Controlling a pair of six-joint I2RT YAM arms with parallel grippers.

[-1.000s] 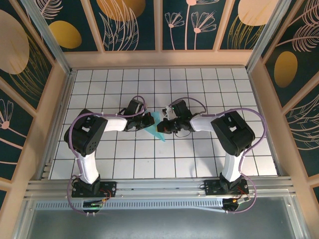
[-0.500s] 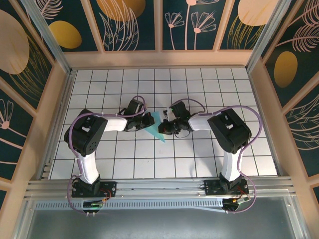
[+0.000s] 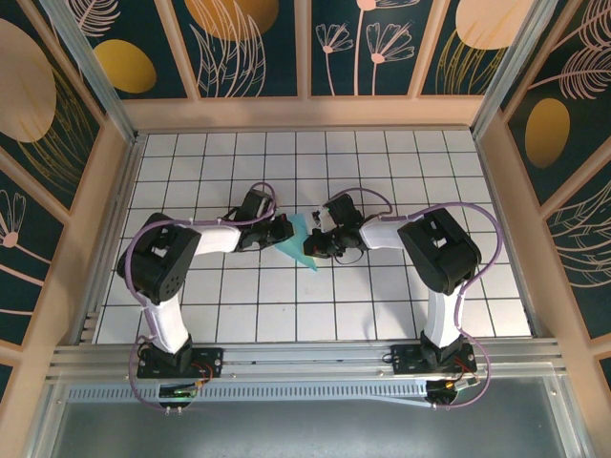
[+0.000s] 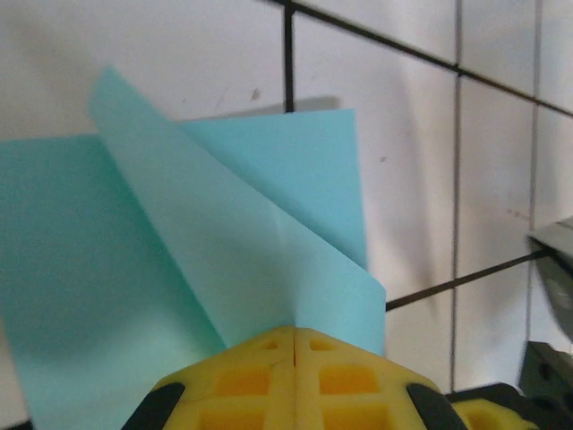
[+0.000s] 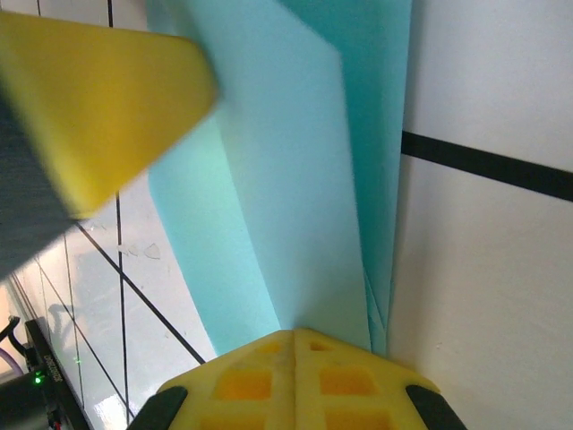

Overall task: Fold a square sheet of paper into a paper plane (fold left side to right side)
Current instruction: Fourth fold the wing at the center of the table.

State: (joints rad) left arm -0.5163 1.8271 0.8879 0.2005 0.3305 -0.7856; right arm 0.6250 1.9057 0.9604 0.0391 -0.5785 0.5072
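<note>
The light-blue sheet of paper (image 3: 304, 240) lies mid-table, folded into a narrow shape whose point faces the near edge. My left gripper (image 3: 287, 232) is shut, and its yellow tips (image 4: 294, 333) press against a raised flap of the paper (image 4: 233, 242). From the right side, my right gripper (image 3: 311, 245) is also shut, tips (image 5: 294, 336) set against the layered paper (image 5: 286, 179). In the right wrist view a blurred yellow finger of the left gripper (image 5: 98, 107) hangs over the paper's left part.
The white grid-tiled table (image 3: 382, 296) is enclosed by wooden side walls (image 3: 107, 191) and a back wall. An aluminium rail (image 3: 305, 355) runs along the near edge by the arm bases. Purple cables loop off both arms.
The left arm's elbow has shifted slightly left and the right arm's elbow has pulled in a little. The paper and both shut grippers stay in nearly the same place.
</note>
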